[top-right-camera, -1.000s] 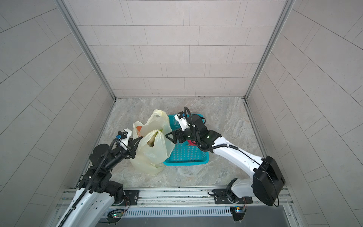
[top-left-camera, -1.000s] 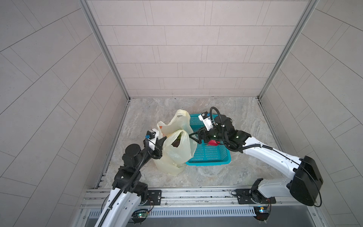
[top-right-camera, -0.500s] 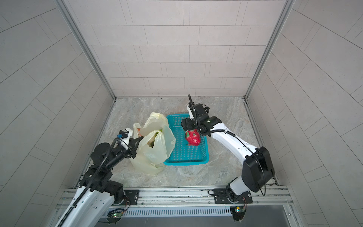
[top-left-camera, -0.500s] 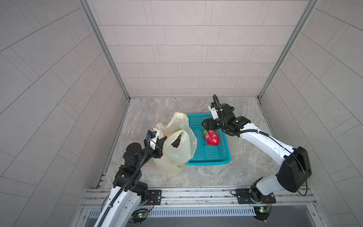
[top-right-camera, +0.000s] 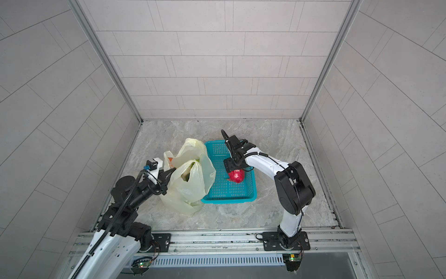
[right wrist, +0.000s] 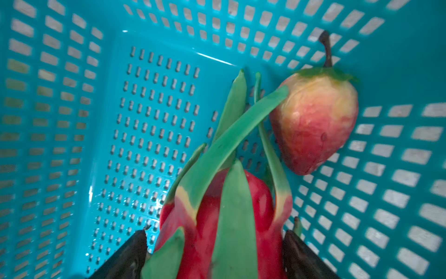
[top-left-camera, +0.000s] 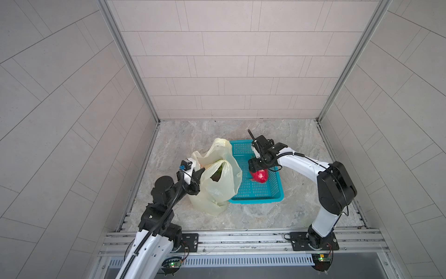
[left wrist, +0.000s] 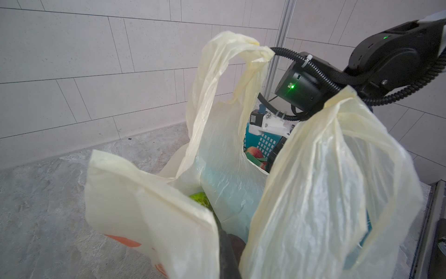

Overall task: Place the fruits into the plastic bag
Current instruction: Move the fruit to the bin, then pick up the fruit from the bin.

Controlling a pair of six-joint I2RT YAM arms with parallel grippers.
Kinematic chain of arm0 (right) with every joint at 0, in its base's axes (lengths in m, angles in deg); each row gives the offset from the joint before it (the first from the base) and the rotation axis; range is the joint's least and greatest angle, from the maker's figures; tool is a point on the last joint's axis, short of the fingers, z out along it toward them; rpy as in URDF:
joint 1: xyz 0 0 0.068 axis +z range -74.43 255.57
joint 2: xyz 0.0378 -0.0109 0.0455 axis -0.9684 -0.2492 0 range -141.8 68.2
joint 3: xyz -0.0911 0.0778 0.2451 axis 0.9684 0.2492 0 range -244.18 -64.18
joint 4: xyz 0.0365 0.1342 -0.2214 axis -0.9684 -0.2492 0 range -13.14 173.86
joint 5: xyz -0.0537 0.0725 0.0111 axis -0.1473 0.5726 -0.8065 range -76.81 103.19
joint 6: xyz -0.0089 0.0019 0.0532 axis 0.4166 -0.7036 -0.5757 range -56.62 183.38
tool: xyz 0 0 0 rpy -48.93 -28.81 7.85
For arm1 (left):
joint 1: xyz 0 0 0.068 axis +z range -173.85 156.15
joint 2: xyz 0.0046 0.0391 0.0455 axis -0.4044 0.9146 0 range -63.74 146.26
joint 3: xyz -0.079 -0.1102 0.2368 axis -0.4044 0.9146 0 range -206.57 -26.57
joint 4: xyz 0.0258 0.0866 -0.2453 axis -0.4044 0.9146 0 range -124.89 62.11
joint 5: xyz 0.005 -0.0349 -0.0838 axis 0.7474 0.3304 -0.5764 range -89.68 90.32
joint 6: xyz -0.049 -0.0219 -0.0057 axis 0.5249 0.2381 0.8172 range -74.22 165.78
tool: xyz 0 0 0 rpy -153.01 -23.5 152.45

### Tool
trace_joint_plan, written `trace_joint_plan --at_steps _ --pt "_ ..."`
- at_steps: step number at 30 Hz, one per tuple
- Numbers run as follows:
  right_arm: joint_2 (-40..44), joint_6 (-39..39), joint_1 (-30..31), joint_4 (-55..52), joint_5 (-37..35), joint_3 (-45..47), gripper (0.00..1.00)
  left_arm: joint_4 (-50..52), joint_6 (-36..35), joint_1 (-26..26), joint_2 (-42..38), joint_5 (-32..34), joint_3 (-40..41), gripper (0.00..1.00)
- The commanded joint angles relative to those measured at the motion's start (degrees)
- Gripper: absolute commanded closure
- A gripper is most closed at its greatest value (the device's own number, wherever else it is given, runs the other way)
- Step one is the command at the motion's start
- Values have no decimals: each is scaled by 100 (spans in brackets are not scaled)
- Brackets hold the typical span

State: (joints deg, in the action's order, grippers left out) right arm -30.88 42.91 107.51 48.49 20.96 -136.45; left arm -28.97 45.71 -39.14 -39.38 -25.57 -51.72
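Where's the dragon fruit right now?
In both top views, the dragon fruit lies in the teal basket, right of the plastic bag, straddled by the right gripper.

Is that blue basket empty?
No, a red dragon fruit and a pink-yellow fruit with a stem lie inside the basket.

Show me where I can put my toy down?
Bare table behind the plastic bag and basket, up to the back wall; also in front of the basket. Crowded: no gap shows between bag and basket; dragon fruit under right gripper.

Thin crinkled translucent plastic bag point(left wrist: 325, 181); glossy perforated plastic basket point(right wrist: 60, 120); matt stone-look tabletop point(top-left-camera: 301, 145).
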Motion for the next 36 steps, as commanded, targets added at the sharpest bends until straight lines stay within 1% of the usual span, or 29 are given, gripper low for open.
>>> trace_joint_plan --at_steps 1,3,5,9,13,15,17,21,24,27,30,33,36 --pt "287 -246 295 405 1245 348 18 -112 -92 -11 -45 -35 1 100" --pt "455 -310 345 607 1411 451 18 -112 -89 -12 -50 -39 5 100" --pt "639 -342 354 731 1404 509 17 -101 -89 -11 -67 -31 10 100" --pt "879 -270 307 601 850 388 13 -87 -89 -10 -64 -19 19 100" --pt "920 -147 209 538 672 203 11 -81 -98 -9 -66 -35 16 100" --pt "885 -104 149 541 529 113 11 -58 -106 -10 -82 -21 18 100" --pt "782 -79 110 567 177 19 12 -58 -107 -11 -97 -21 19 100" --pt "342 -44 27 430 -1015 -281 14 -65 -106 -10 -86 -21 10 100" --pt "-201 -62 -107 90 -1575 -729 17 -36 -115 -10 -112 -24 10 100" --pt "-819 52 -203 -359 -1832 -1339 18 -11 -124 -17 -122 -9 26 100" --pt "-1450 -35 -305 -1031 -2016 -2081 19 11 -159 -10 -124 26 19 100" --pt "-1797 18 -406 -1058 -1968 -2295 21 36 -174 -13 -142 39 14 100" --pt "-2029 -8 -510 -1020 -1754 -2377 28 66 -190 -9 -165 49 27 100"
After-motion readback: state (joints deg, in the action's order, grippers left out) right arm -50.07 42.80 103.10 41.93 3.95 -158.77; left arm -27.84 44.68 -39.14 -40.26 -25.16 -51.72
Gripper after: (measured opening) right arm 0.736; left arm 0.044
